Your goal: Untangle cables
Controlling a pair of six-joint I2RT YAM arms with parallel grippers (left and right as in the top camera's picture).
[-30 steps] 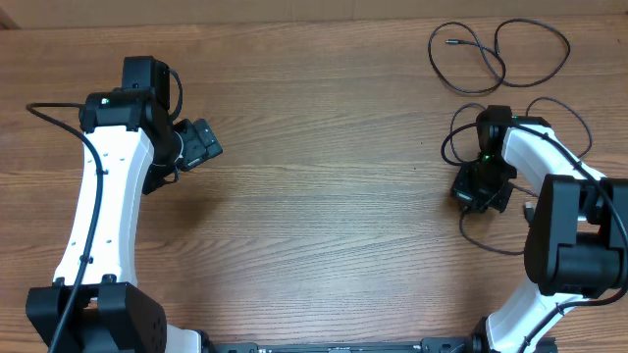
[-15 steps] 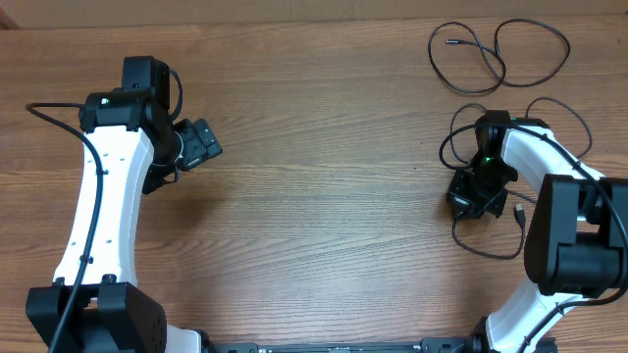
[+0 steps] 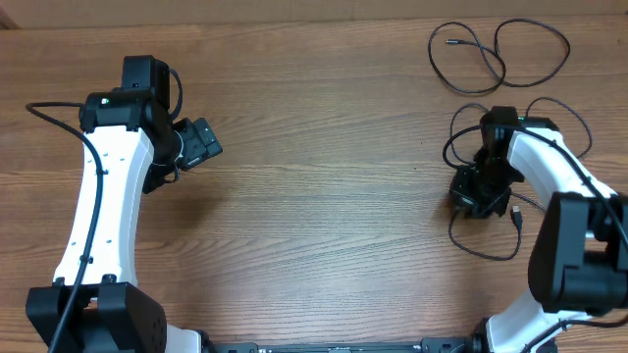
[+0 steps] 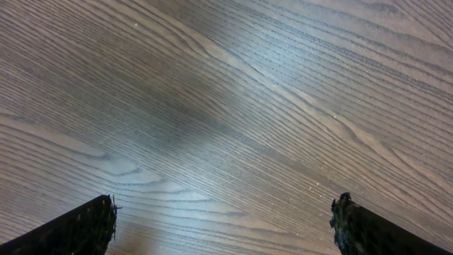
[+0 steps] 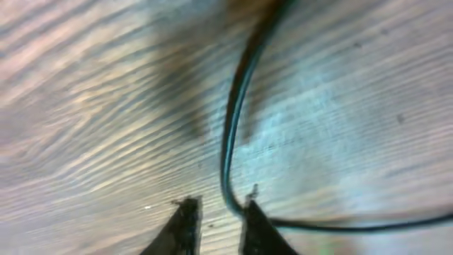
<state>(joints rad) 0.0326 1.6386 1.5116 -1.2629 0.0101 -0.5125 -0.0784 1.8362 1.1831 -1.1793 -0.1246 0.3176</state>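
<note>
— What's lying on the counter point(image 3: 324, 196)?
— Black cables, both over on the right side. The far cable point(image 3: 503, 71) rests in loose loops near the back edge, apart from the arms. The near cable point(image 5: 228, 142) curls beside the right gripper point(image 5: 219, 205).
— Gripped?
— No. Its jaws stand slightly parted with the cord between them. The cord bends in the gap, then passes under one fingertip.
— And the left gripper point(image 4: 223, 227)?
— Well apart from both cables, jaws spread wide, holding nothing. Only wood grain shows beneath it.
</note>
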